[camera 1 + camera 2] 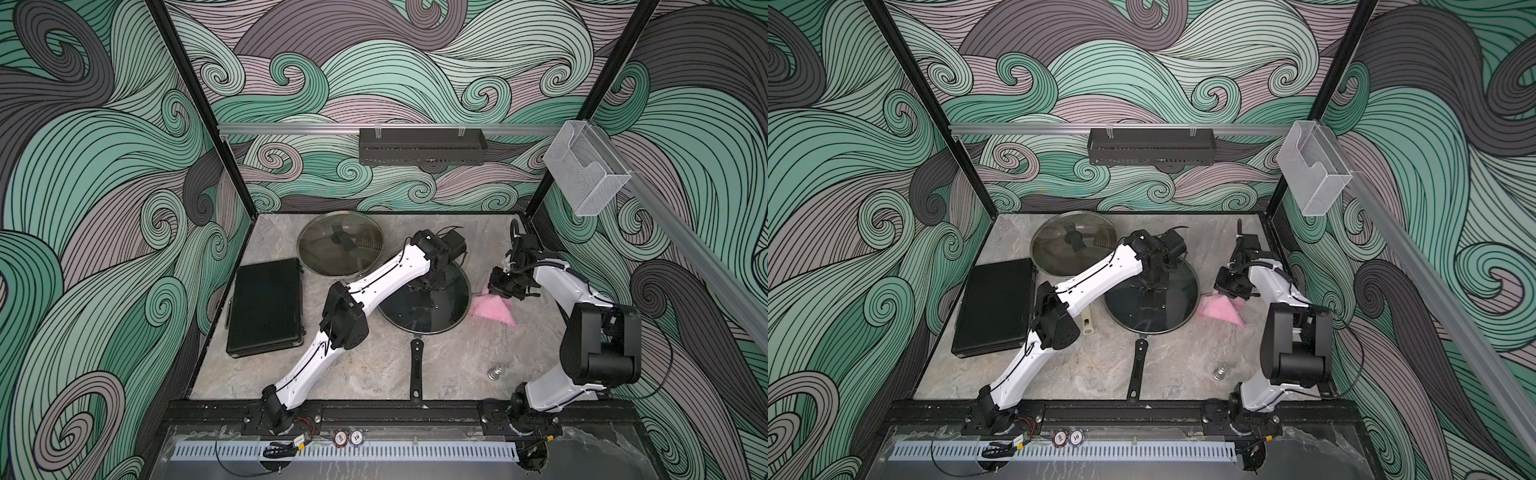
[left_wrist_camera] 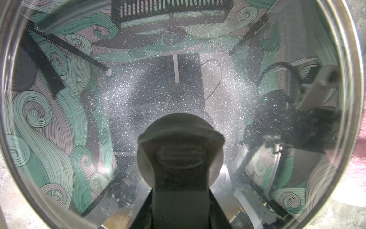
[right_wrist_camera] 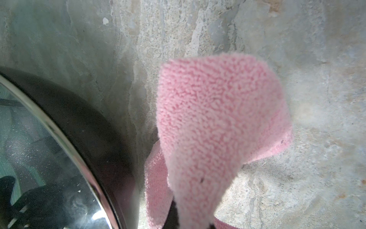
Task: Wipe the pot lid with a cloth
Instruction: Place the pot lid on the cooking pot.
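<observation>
Main risk: the R gripper (image 1: 506, 293) is closed on one corner only of the cloth (image 1: 492, 311). The rest lies on the table at 3 o'clock of the pot lid (image 1: 432, 318), just beside its rim. With so small a pinch the rag can slip out or bunch up when dragged on the glass. The L gripper (image 1: 426, 287) is clamped on the pot lid at its knob. If this hold gives, the lid may turn or slide on the pan below, whose handle (image 1: 415, 365) points to 6 o'clock. Both arms work close together, so a collision is possible. The table (image 1: 374, 374) is grey, stone-look, matte; the glass has many white specks. Room: wave-pattern walls, second lid (image 1: 338, 245) at 11 o'clock, black case (image 1: 266, 307) at 9, small metal weight (image 1: 496, 371) at 5.
</observation>
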Tool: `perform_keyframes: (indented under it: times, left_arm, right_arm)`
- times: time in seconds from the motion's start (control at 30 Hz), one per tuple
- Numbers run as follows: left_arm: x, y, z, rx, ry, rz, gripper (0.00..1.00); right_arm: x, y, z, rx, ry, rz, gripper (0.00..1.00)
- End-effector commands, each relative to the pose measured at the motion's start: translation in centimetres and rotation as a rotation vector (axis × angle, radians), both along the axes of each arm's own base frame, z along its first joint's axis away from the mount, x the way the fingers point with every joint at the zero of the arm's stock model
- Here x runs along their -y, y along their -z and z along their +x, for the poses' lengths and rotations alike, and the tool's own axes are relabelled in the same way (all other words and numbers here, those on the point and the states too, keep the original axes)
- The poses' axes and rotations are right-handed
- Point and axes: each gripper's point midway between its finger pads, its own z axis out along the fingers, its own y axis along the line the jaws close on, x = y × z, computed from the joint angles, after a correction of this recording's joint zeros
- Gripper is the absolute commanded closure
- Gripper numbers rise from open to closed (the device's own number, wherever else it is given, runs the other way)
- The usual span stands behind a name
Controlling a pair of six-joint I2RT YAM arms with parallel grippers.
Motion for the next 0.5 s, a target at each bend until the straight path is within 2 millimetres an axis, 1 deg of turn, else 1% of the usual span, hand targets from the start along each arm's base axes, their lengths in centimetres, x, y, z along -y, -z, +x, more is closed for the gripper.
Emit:
perform_keyframes:
  times: [0.0, 0.07, 0.1, 0.13, 0.17, 0.2, 0.27, 0.33, 0.4, 0.47]
  left_arm:
    - [0.1, -1.0, 1.9, 0.076, 0.001, -0.021, 0.45]
    - [0.4, -1.7, 2.0, 0.091, 0.01, -0.043, 0.25]
    - [0.4, -2.3, 2.0, 0.106, 0.008, -0.05, 0.21]
    - [0.6, -2.9, 2.1, 0.121, 0.008, -0.061, 0.19]
    - [0.5, -3.7, 2.1, 0.144, 0.01, -0.065, 0.12]
    - [0.4, -4.4, 2.3, 0.171, 0.006, -0.067, 0.06]
    - [0.2, -6.0, 2.8, 0.229, -0.003, -0.072, 0.05]
    - [0.2, -7.9, 3.2, 0.284, -0.005, -0.101, 0.03]
    - [0.0, -10.6, 3.6, 0.351, -0.001, -0.13, 0.02]
    - [-0.6, -13.0, 4.0, 0.417, 0.005, -0.135, 0.01]
  right_arm:
    - [0.0, 0.6, -0.8, -0.019, -0.008, 0.006, 1.0]
    - [0.2, 1.1, -1.0, -0.035, -0.013, -0.008, 1.0]
    - [0.4, 1.3, -1.2, -0.048, -0.009, -0.018, 0.93]
    - [0.5, 1.6, -1.5, -0.064, -0.003, -0.025, 0.77]
    - [0.4, 1.8, -1.7, -0.075, -0.003, -0.021, 0.66]
    - [0.3, 2.1, -1.8, -0.086, -0.004, -0.02, 0.61]
    - [0.6, 2.4, -2.1, -0.094, 0.019, -0.034, 0.5]
    - [0.8, 1.8, -1.9, -0.065, 0.032, -0.046, 0.46]
    - [1.7, 0.1, -1.6, 0.001, 0.073, -0.094, 0.01]
    - [2.8, -2.4, -1.6, 0.061, 0.108, -0.153, 0.01]
